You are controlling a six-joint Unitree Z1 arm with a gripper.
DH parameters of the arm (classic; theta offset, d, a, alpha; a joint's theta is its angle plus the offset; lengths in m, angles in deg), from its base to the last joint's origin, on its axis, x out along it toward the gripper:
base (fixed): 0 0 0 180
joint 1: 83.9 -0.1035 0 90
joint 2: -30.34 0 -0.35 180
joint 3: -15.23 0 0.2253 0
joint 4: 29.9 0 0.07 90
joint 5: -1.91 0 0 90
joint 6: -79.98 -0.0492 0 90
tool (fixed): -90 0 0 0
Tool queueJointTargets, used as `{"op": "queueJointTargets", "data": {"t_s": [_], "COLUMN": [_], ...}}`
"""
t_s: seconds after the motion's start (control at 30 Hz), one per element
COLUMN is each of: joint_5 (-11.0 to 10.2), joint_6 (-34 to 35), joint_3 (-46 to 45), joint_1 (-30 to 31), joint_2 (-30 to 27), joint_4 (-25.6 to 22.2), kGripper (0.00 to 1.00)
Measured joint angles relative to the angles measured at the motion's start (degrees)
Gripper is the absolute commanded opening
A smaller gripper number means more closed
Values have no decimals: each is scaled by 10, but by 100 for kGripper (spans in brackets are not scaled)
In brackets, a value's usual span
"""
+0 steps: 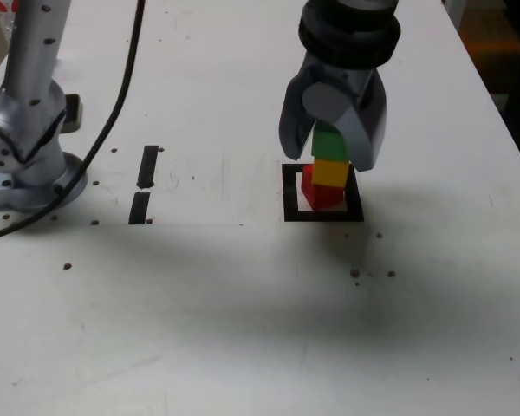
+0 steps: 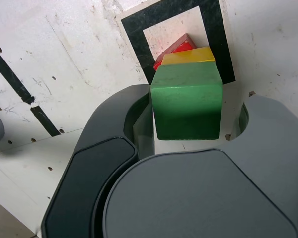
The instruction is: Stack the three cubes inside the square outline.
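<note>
The three cubes stand as one tower inside the square outline [image 1: 322, 214]: the red cube [image 1: 315, 192] at the bottom, the yellow cube [image 1: 331, 173] on it, the green cube [image 1: 330, 141] on top. The red cube sits turned a little against the two above it. My gripper [image 1: 329, 158] hangs over the tower with a jaw on each side of the green cube [image 2: 186, 104]. In the wrist view, bare table shows between the green cube and one jaw, so the gripper [image 2: 193, 124] is open around it. The outline [image 2: 134, 29] shows past the tower.
The arm's grey base [image 1: 26, 121] stands at the exterior view's left, with a black cable [image 1: 113, 113] running past it. Two short black strips [image 1: 145, 182] lie between the base and the outline. The table's edge runs along the exterior view's right.
</note>
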Motion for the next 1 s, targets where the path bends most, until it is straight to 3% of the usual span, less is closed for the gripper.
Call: {"op": "queueJointTargets", "data": {"t_s": [0.3, 0.67, 0.9, 1.0], "joint_5": [-4, -33, -33, -24], "joint_6": [0, 7, 44, 59], "joint_3": [-8, -45, -159, -203], "joint_1": [0, -2, -14, -19], "joint_2": [-11, -136, -221, -242], "joint_4": [-1, -10, 3, 19], "kGripper": [76, 79, 81, 81]}}
